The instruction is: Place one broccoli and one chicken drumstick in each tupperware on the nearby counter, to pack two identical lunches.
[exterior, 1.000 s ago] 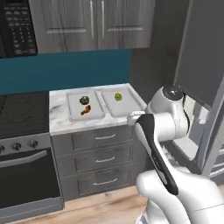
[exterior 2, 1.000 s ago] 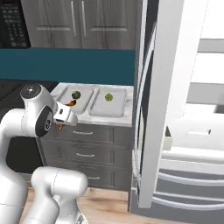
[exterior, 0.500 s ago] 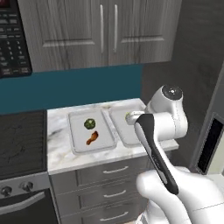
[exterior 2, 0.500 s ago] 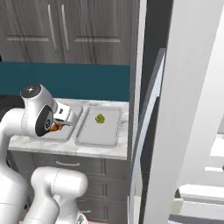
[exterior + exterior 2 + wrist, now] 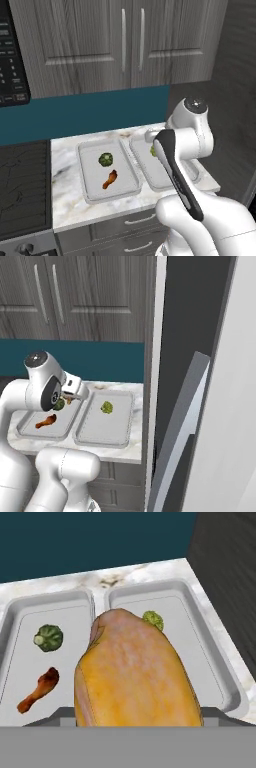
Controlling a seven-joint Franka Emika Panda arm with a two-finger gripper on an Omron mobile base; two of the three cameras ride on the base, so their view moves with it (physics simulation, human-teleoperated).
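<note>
Two tupperware containers sit side by side on the bench (image 5: 65,195), a white marble-look top with faint grey veins. We see the left tupperware (image 5: 87,189) holding one broccoli (image 5: 105,159) toward the wall and one chicken drumstick (image 5: 110,179) nearer the front edge, the two pieces apart. The right tupperware (image 5: 85,437) holds a second broccoli (image 5: 106,407) near its back end; the rest of its floor is bare.

In the hand view, a large pale-orange drumstick (image 5: 135,674) stands directly in front of the camera, above the rim between the two containers. It sits in the tool (image 5: 135,719), whose jaws stand wide around it (the fingertips themselves are hidden behind the meat). In the right base view the tool shows beside the arm's head, by the far rims of the containers, with a small piece of the drumstick visible at it.

Surroundings:
- Wall (image 5: 90,112): a teal band runs behind the bench.
- Upper cabinets (image 5: 125,45): grey wood-grain doors with slim vertical silver handles.
- Drawers (image 5: 135,227): dark grey fronts with silver handles below the bench.
- Stovetop (image 5: 22,190): black, touching the left end of the bench.
- Microwave (image 5: 10,55): dark, mounted above the stovetop.
- Tall panel (image 5: 162,381): a dark upright surface bounds the right end of the bench.
</note>
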